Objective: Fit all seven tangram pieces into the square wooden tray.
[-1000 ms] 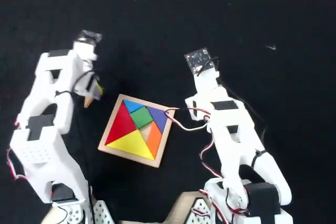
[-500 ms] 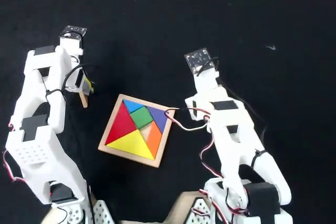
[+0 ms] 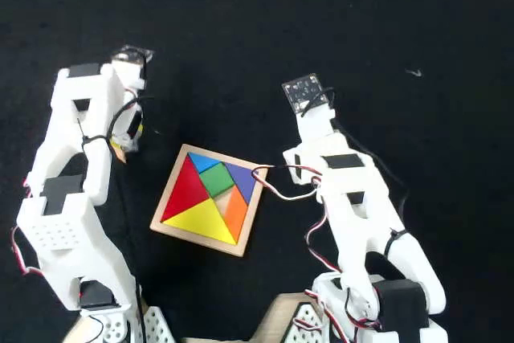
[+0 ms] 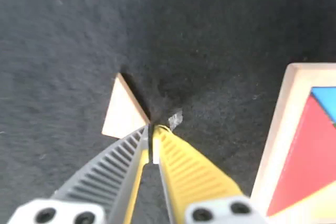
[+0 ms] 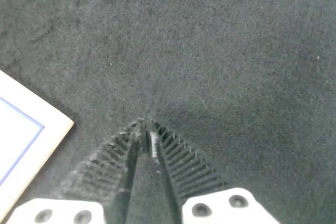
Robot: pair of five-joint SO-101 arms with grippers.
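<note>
The square wooden tray (image 3: pixel 168 223) lies tilted at the table's middle, holding red, blue, green, purple, orange and yellow pieces around one bare triangular slot (image 3: pixel 227 198). Left of the tray, my left gripper (image 3: pixel 120 149) is shut beside a small pale wooden triangle (image 4: pixel 123 111), lying on the black cloth. In the left wrist view, the tray's rim (image 4: pixel 281 114) shows beside the left gripper (image 4: pixel 152 128). My right gripper (image 5: pixel 145 124) is shut on nothing, above the cloth near a tray corner (image 5: pixel 37 129).
Black cloth covers the whole table (image 3: pixel 418 118). The right arm (image 3: pixel 345 190) stands close to the tray's right side, with a red-and-white cable (image 3: pixel 277 190) looping toward the tray's corner. Open cloth lies behind and to the far right.
The left arm swung out to the left and came back, and the triangle ended slightly further left. The right arm and the tray have not moved.
</note>
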